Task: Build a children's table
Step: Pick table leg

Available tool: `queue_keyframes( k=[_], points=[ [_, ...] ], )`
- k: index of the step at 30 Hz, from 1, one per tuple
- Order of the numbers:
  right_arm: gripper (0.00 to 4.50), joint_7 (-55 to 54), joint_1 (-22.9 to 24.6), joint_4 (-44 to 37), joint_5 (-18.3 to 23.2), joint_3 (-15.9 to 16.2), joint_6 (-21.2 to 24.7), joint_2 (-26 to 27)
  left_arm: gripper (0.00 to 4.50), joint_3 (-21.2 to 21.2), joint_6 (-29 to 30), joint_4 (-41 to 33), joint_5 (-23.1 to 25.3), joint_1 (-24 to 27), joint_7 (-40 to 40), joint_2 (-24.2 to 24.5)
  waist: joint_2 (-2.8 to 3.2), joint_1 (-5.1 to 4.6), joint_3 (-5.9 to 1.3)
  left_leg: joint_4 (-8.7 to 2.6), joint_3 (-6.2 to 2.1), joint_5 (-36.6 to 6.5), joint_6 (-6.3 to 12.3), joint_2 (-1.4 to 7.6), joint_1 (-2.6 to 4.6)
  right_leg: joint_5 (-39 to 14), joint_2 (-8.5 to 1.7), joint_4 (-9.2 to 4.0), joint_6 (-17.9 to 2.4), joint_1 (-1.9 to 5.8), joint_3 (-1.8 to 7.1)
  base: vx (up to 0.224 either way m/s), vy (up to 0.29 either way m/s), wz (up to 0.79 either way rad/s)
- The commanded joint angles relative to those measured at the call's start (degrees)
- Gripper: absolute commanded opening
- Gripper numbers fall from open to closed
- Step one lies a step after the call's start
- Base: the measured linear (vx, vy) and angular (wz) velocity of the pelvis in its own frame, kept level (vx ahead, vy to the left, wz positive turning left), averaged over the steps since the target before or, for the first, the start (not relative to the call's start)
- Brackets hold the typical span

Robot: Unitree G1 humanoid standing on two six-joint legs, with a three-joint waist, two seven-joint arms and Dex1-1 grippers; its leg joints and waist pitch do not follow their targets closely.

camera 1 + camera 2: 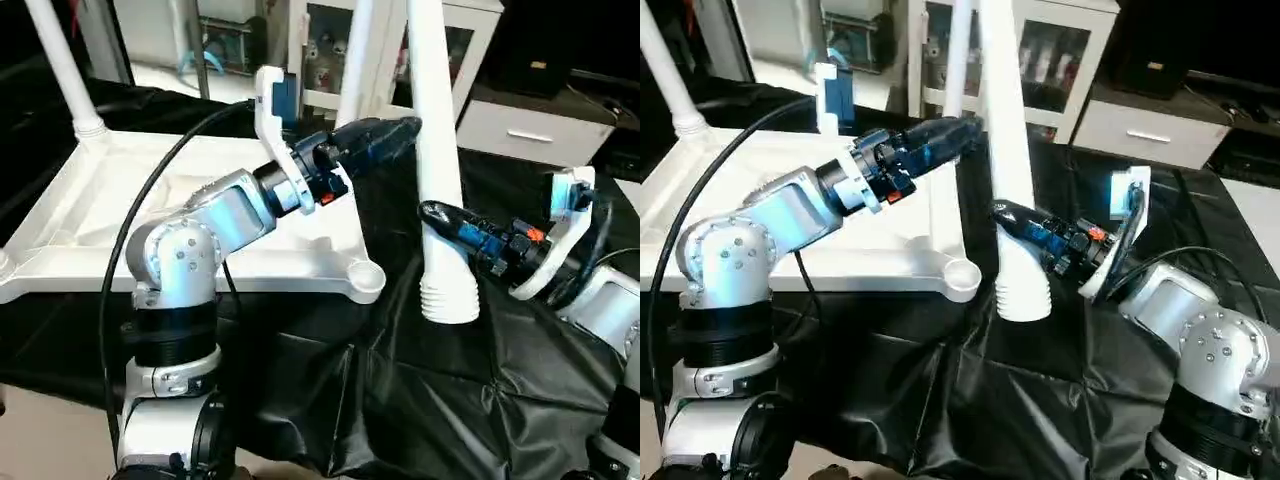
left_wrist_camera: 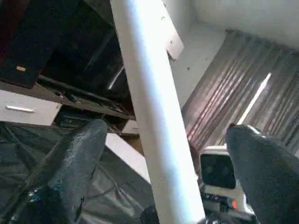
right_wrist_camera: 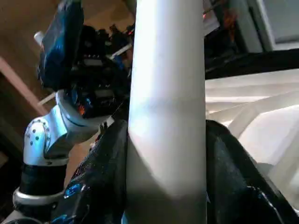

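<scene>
You see the loose white leg (image 1: 435,150) standing almost upright in front of you, its ribbed lower end (image 1: 450,300) hanging just over the black-covered work table (image 1: 400,400), beside the near corner socket (image 1: 366,275) of the white table top (image 1: 120,190). The top lies with its ribbed underside up on the black cover, and another leg (image 1: 65,70) already stands in its far left socket. Your right gripper (image 1: 432,215) pinches the loose leg low down, just above the ribbed end; in the right wrist view both black fingers (image 3: 110,172) press on the two sides of the tube. Your left gripper (image 1: 400,130) is higher up at the same leg, and its fingers (image 2: 74,158) stand wide apart with the tube between them, not touching it. Behind the table you see a white cabinet (image 1: 520,125) with a drawer.
</scene>
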Motion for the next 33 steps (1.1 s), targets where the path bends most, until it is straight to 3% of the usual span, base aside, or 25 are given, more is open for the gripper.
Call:
queue_keyframes(
  k=[1,2,4,5,7,11,15,17,20,22,25,27,30,33],
  points=[
    [1.84,0.9,0.2,-0.5,0.3,1.0,-1.3,-1.0,4.50,-0.9,1.2,-0.2,-0.3,-1.2,1.5,-0.2,-0.42,0.28,-3.86,-3.72,-0.31,-5.3,0.00,1.68,0.36,-11.3,-3.68,-4.76,-7.7,3.01,2.55,0.000,0.000,0.00],
    [1.84,1.0,0.5,-1.2,-0.9,2.5,-2.4,-1.5,4.50,-1.0,1.2,-0.3,0.0,-1.2,2.3,-0.5,-0.08,0.48,-3.91,-3.75,-0.39,-5.6,-0.35,1.77,0.35,-11.2,-3.82,-4.77,-7.6,3.09,2.53,0.000,0.000,0.00],
    [1.84,0.8,0.6,-1.7,-1.5,3.6,-3.1,-1.8,4.50,-1.0,1.4,-0.2,-0.1,-1.3,3.1,-0.8,-0.38,0.53,-3.86,-3.82,-0.38,-5.8,-0.60,1.72,0.36,-10.9,-3.69,-4.89,-7.3,3.14,2.55,0.000,0.000,0.00],
    [1.84,1.2,1.9,-2.2,-4.1,6.9,-5.8,-2.7,4.50,-1.0,1.1,0.3,-0.2,-1.4,4.4,-1.6,0.23,0.64,-3.89,-3.85,-0.46,-5.9,-0.76,1.73,0.38,-10.8,-3.75,-4.78,-7.4,3.10,2.56,0.000,0.000,0.00],
    [1.84,1.2,2.8,-2.4,-5.3,9.1,-7.1,-3.3,4.50,-0.8,1.4,0.7,-0.9,-1.7,5.5,-2.2,-0.32,0.82,-3.84,-3.91,-0.44,-6.7,-1.17,1.77,0.27,-11.3,-3.82,-5.01,-6.9,3.26,2.55,0.000,0.000,0.00],
    [1.84,1.3,4.1,-3.3,-8.1,13.0,-10.0,-4.5,4.50,-1.0,2.2,0.6,-2.0,-1.2,5.1,-2.4,0.03,0.92,-3.87,-3.91,-0.51,-7.0,-1.20,1.71,0.26,-11.0,-3.73,-5.02,-6.8,3.21,2.56,0.000,0.000,0.00],
    [1.84,0.8,4.6,-4.3,-10.0,15.5,-12.1,-5.5,4.50,-1.8,2.4,1.4,-0.8,-1.0,6.0,-1.9,-0.12,0.82,-3.75,-3.97,-0.52,-7.9,-1.10,1.68,0.28,-12.1,-3.68,-5.22,-6.3,3.17,2.57,0.000,0.000,0.00],
    [1.84,0.1,4.7,-4.6,-11.9,17.2,-14.7,-6.1,4.50,-2.4,2.3,1.8,0.0,-0.9,6.8,-1.4,0.31,0.78,-3.77,-4.03,-0.64,-8.5,-1.37,1.77,0.32,-12.8,-3.74,-5.28,-6.2,3.14,2.55,0.000,0.000,0.00],
    [1.84,-0.9,4.7,-4.5,-14.0,18.7,-17.4,-6.2,4.50,-2.5,1.8,2.6,0.7,-1.0,8.0,-1.4,0.12,0.54,-3.77,-4.05,-0.59,-8.6,-1.61,1.73,0.29,-12.3,-3.63,-5.28,-5.9,3.09,2.59,0.000,0.000,0.00],
    [1.84,-2.8,4.4,-4.6,-17.2,20.5,-20.4,-6.3,4.50,-1.5,0.7,4.1,1.6,-1.6,10.4,-2.0,-0.02,0.31,-3.72,-4.04,-0.60,-8.5,-1.62,1.70,0.18,-11.5,-3.57,-5.20,-6.2,3.16,2.58,0.000,0.000,0.00],
    [1.84,-9.8,3.3,-2.3,-27.7,25.5,-27.3,-7.0,4.50,-0.4,-1.5,5.6,3.1,-2.4,13.1,-2.2,-0.03,0.11,-3.78,-4.03,-0.65,-7.6,-2.22,1.67,0.17,-10.8,-3.56,-5.12,-6.2,3.15,2.59,0.000,0.000,0.00],
    [1.84,-11.0,3.4,-1.6,-32.0,28.3,-31.4,-7.7,4.50,-0.1,-2.3,6.2,3.5,-2.5,13.7,-2.2,-0.01,-0.06,-3.75,-4.01,-0.54,-8.0,-2.59,1.55,0.32,-11.2,-3.54,-5.19,-6.0,3.15,2.60,0.000,0.000,0.00],
    [1.84,-11.3,4.1,-1.2,-32.5,29.1,-33.6,-7.2,4.50,-0.2,-2.9,6.7,3.7,-2.4,14.1,-2.1,-0.13,-0.16,-3.78,-4.01,-0.58,-8.7,-1.49,1.64,0.23,-10.5,-3.61,-5.02,-6.3,3.25,2.67,0.000,0.000,0.00],
    [1.83,-12.5,4.9,-0.4,-35.7,31.8,-36.4,-7.7,4.33,0.7,-4.1,7.8,3.8,-2.8,16.2,-2.9,-0.15,-0.26,-3.84,-3.86,-0.56,-7.5,-0.66,1.63,0.15,-7.9,-3.48,-4.81,-7.1,3.32,2.64,0.000,0.000,0.00]
  ],
)
